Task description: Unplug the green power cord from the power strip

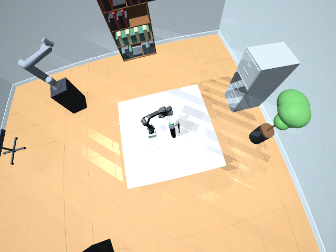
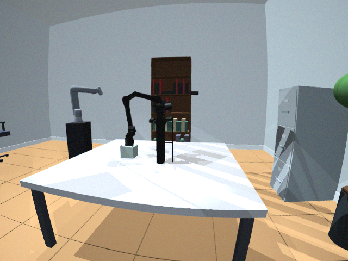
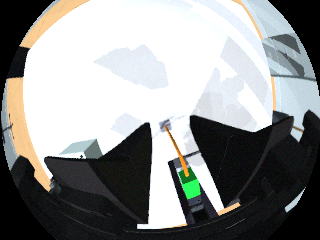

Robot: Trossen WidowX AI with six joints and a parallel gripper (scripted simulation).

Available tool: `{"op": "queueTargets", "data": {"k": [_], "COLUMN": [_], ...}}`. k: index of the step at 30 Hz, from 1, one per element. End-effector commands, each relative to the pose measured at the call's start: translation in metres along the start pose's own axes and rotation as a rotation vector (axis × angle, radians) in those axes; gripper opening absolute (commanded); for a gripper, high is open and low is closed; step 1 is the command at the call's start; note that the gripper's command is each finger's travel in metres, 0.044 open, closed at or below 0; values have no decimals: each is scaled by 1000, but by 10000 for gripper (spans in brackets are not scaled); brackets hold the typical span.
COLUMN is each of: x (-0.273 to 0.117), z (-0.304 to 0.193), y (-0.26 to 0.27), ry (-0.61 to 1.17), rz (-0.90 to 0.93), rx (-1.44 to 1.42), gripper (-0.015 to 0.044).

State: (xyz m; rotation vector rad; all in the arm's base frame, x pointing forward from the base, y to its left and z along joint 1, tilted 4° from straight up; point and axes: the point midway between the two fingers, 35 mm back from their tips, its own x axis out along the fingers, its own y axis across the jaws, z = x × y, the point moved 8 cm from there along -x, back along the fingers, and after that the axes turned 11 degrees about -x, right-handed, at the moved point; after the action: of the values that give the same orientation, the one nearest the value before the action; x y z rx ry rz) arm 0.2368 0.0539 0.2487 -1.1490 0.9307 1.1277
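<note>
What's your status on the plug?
Gripper part open, empty, above the strip. Green plug seated in the strip's top end, between the fingers in the wrist view, untouched. Nothing in the way.

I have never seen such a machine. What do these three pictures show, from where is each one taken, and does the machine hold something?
It is a black robot arm fixed on a pale block, which sits on a white table. One picture looks down from high above the room. One looks from the side, across the table. The round one comes from a camera at the arm's wrist. On the table a black power strip stands upright, with a green plug at its top end. The arm's two fingers, the dark shapes in the round picture, hang above that plug. They stand partly apart and hold nothing.
</note>
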Motion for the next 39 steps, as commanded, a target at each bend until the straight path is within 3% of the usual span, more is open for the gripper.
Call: {"op": "queueTargets", "data": {"k": [1,39], "x": [15,9], "z": [-58,-101], "y": [-15,-14], "ry": [162,176], "rz": [118,133], "rx": [-137,-150], "gripper": [160,160]}}
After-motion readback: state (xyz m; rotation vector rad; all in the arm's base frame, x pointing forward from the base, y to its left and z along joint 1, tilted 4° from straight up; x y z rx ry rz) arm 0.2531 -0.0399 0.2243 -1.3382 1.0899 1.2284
